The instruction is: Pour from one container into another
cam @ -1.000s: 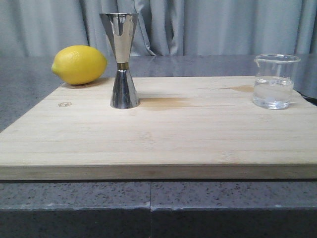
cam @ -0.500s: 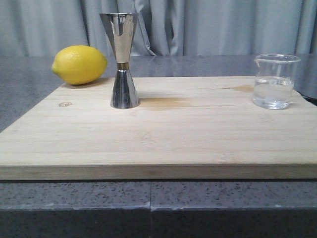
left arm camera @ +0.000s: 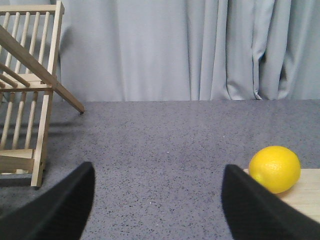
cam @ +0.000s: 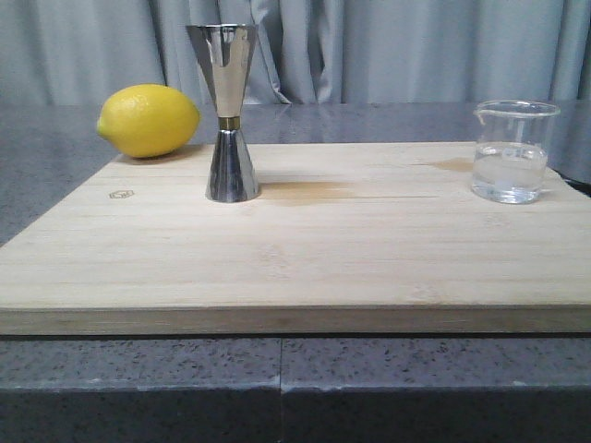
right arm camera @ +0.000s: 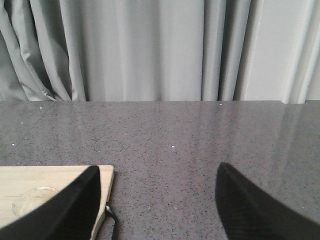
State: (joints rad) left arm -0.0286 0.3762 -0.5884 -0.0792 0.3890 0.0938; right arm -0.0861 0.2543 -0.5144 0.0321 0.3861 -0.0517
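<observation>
A small clear glass beaker [cam: 513,151], about half full of clear liquid, stands at the far right of the wooden board [cam: 305,249]. Its rim [right arm camera: 34,196] shows faintly in the right wrist view. The tall steel jigger [cam: 228,111] with a gold band stands upright at the back left of the board. Neither gripper appears in the front view. My left gripper [left arm camera: 157,172] is open over bare grey counter. My right gripper [right arm camera: 157,172] is open too, over counter just off the board's right end, with nothing between its fingers.
A yellow lemon [cam: 148,120] lies by the board's back left corner, also seen as the lemon [left arm camera: 275,169] in the left wrist view. A wooden rack [left arm camera: 27,95] stands on the counter to the left. A dark strap [right arm camera: 111,217] lies beside the board's right edge. Grey curtains hang behind.
</observation>
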